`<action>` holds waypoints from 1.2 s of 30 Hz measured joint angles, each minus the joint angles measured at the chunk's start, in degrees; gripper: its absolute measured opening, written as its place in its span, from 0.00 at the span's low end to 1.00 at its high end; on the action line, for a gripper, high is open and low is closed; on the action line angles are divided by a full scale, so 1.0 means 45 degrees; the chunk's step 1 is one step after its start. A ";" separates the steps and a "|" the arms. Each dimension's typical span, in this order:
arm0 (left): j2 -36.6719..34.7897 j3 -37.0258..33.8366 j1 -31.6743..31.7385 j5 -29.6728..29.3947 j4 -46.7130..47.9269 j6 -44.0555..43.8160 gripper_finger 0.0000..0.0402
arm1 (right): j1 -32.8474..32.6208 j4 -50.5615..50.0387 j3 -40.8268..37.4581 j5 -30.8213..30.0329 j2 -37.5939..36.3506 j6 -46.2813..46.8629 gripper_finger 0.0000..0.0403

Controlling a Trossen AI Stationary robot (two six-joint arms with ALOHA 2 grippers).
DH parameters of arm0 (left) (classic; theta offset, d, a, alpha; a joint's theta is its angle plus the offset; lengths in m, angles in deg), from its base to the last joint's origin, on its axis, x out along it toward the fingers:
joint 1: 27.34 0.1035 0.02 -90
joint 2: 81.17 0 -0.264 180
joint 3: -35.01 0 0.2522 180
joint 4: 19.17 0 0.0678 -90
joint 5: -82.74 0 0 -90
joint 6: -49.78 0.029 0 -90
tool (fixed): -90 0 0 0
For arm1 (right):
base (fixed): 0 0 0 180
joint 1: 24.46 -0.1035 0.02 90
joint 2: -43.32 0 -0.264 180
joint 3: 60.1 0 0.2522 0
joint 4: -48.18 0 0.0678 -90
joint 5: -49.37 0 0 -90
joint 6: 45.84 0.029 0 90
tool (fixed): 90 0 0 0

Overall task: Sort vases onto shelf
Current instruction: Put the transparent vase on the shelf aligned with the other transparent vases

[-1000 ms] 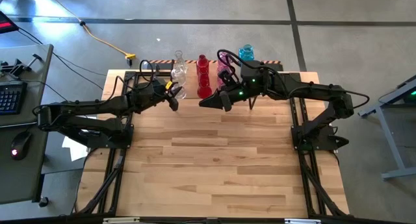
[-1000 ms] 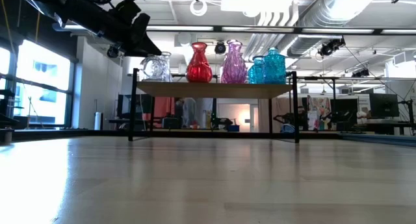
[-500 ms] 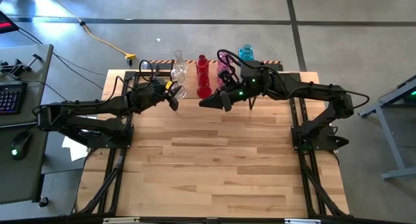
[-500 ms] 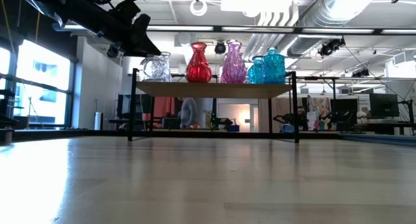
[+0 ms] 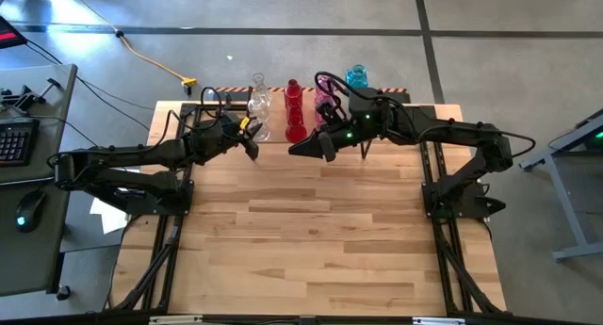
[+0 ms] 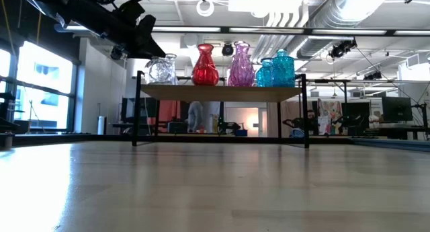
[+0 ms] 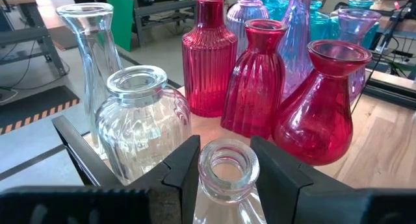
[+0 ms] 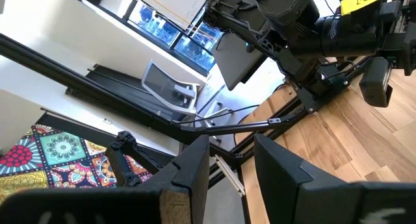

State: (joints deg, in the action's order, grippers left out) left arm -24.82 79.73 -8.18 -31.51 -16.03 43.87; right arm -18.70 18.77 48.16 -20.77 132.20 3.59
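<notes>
- Fingers (image 7: pixel 185 175) of the left arm grip a clear vase (image 7: pixel 227 178) by its neck, one on each side of the rim.
- Just beyond them on the shelf (image 6: pixel 222 92) stand a round clear vase (image 7: pixel 140 123), a tall clear vase (image 7: pixel 88 55) and three red vases (image 7: pixel 260 87).
- To do it well, I judge: keep it upright on the board just before the round one, and release only once seated.
- Right arm's fingers (image 8: pixel 195 169) stand apart, holding nothing, beside the shelf.

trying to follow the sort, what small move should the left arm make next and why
Probably open the fingers and let go of the clear vase by the other clear ones. The left gripper holds its neck between the fingers, with its base on the shelf's front edge; red vases stand beside that spot.
</notes>
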 joint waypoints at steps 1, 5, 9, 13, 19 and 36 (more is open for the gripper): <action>0.0000 0.0000 0.0000 0.0000 -0.0001 0.0002 0.28 | -0.0002 0.0003 0.0000 0.0002 0.0000 0.0000 0.26; 0.0015 0.0000 0.0000 0.0003 -0.0002 0.0005 0.28 | 0.0000 0.0001 0.0000 0.0000 0.0000 0.0000 0.26; 0.0179 0.0000 0.0005 0.0037 -0.0084 -0.0288 0.28 | -0.0005 0.0003 0.0000 0.0002 0.0000 0.0000 0.26; 0.0409 0.0010 0.0005 0.0108 -0.0205 -0.0334 0.28 | -0.0004 0.0003 0.0000 0.0003 0.0000 0.0000 0.26; 0.0432 0.0010 0.0005 0.0193 -0.0170 -0.0423 0.29 | -0.0004 0.0001 0.0000 0.0004 0.0000 0.0000 0.26; 0.0452 -0.0010 0.0005 0.0113 -0.0244 -0.1005 0.33 | 0.0000 -0.0002 0.0000 0.0005 0.0000 0.0000 0.26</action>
State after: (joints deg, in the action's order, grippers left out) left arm -22.78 79.69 -8.16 -31.00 -17.13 39.34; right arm -18.70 18.76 48.16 -20.75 132.20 3.59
